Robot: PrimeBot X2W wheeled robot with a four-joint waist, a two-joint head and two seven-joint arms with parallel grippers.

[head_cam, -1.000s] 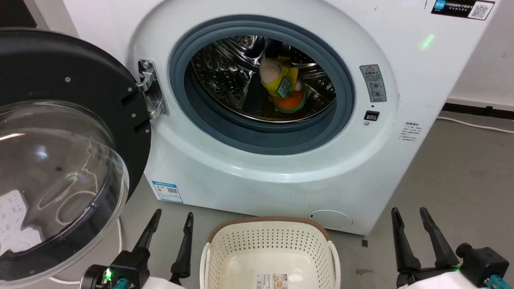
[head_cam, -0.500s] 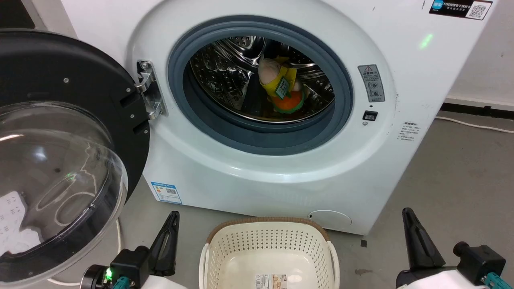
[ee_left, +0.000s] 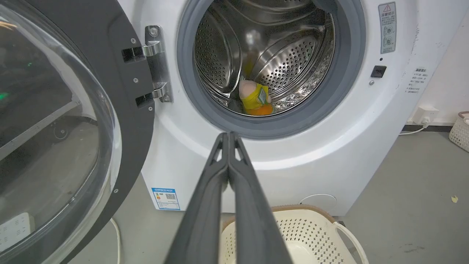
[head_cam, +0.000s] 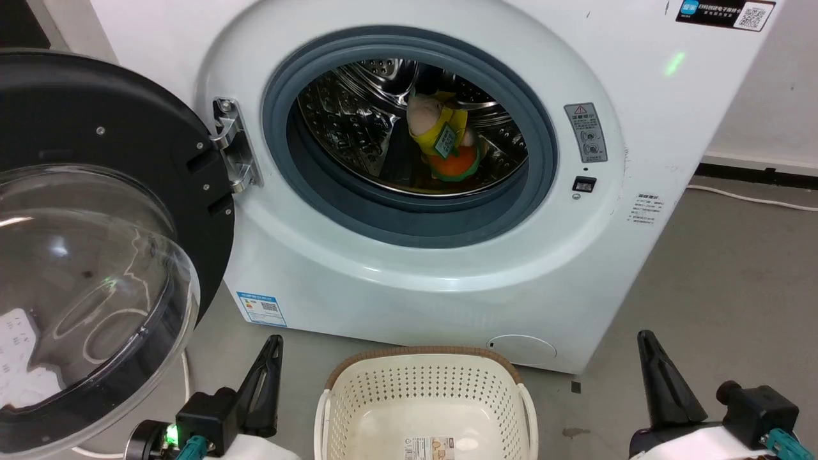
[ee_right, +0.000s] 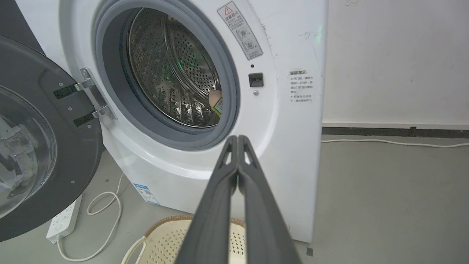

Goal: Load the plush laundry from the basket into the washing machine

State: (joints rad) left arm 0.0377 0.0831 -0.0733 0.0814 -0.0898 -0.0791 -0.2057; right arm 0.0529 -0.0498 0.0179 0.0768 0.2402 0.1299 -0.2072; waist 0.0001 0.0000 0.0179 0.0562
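Note:
The plush laundry, pink head up and orange-green bottom down, lies inside the washing machine's steel drum; the left wrist view has it low in the drum, and the right wrist view catches a sliver of it past the seal. The cream basket stands on the floor before the machine with nothing but its label on the floor. My left gripper is at the lower left, shut with nothing held. My right gripper is at the lower right, likewise shut on nothing.
The black-rimmed domed door hangs wide open to the left on its metal hinge. A white power strip with a looped cord lies on the grey floor below the door. Another cable runs along the wall at right.
Both grippers have gone from open to shut and stayed low beside the basket. The camera has shifted slightly, so the machine sits a little further left in the picture.

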